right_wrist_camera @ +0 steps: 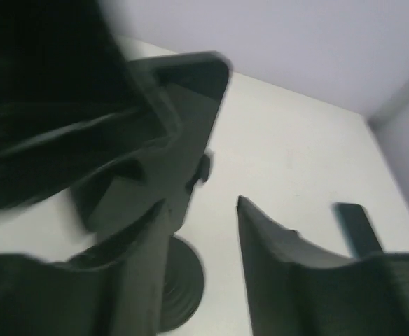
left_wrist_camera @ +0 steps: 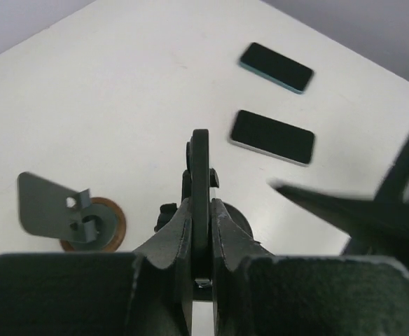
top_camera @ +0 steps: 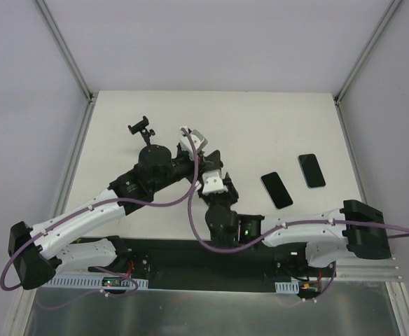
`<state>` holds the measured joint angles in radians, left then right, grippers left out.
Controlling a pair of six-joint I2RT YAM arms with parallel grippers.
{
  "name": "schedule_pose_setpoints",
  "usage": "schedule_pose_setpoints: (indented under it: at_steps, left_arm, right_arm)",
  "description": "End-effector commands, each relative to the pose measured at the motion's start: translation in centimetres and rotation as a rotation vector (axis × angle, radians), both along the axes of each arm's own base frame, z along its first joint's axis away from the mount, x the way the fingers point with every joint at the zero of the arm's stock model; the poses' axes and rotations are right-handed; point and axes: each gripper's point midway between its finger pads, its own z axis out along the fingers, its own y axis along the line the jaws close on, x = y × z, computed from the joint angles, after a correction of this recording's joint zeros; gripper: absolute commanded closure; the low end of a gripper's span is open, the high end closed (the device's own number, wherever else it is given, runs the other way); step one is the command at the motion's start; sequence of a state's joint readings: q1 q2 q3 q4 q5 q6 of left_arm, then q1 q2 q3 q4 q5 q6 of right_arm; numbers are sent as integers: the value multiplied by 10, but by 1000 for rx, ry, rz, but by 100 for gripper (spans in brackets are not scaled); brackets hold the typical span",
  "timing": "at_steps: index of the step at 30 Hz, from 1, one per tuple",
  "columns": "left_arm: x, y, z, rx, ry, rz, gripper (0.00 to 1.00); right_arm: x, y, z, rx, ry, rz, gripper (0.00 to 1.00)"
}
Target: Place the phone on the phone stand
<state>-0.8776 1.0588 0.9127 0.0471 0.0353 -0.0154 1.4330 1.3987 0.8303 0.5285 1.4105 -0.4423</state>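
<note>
I found a phone [right_wrist_camera: 190, 112] stand held upright, long axis near vertical and slightly tilted. It was clamped between the closed fingers of the left gripper [left_wrist_camera: 202, 210] near the table's middle. The dark round base of another stand [right_wrist_camera: 183, 280] was also in view; I could not tell whether the held piece was seated. The right gripper [right_wrist_camera: 201, 210] stood just beside, jaws about half open, holding nothing. I judged the coming move to be downward, by the left arm. Two phones [top_camera: 276, 190] lay flat, well apart, to the right.
</note>
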Motion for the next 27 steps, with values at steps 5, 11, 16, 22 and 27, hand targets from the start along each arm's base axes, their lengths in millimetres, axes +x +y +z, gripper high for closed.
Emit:
schedule_pose_setpoints:
  at_steps: [5,11,16,22,27]
  left_arm:
    - [53,14,-15,37,-84,182,100]
    - [27,-7,-3,-33,-104,-11,100]
    - [-21,-30,15,-113,-155,-312,100]
    - [-55,-38,21,-195,-164,-529,100]
    - [-52,-46,8,-143,-117,-574,100]
  right_arm:
    - [-107,47,60,361,150,534,25]
    - [-93,-7,29,259,252,743,23]
    - [-77,-32,18,285,325,947,14]
    - [-59,-24,5,313,502,1123,22]
    - [-48,-13,17,240,503,1194,30]
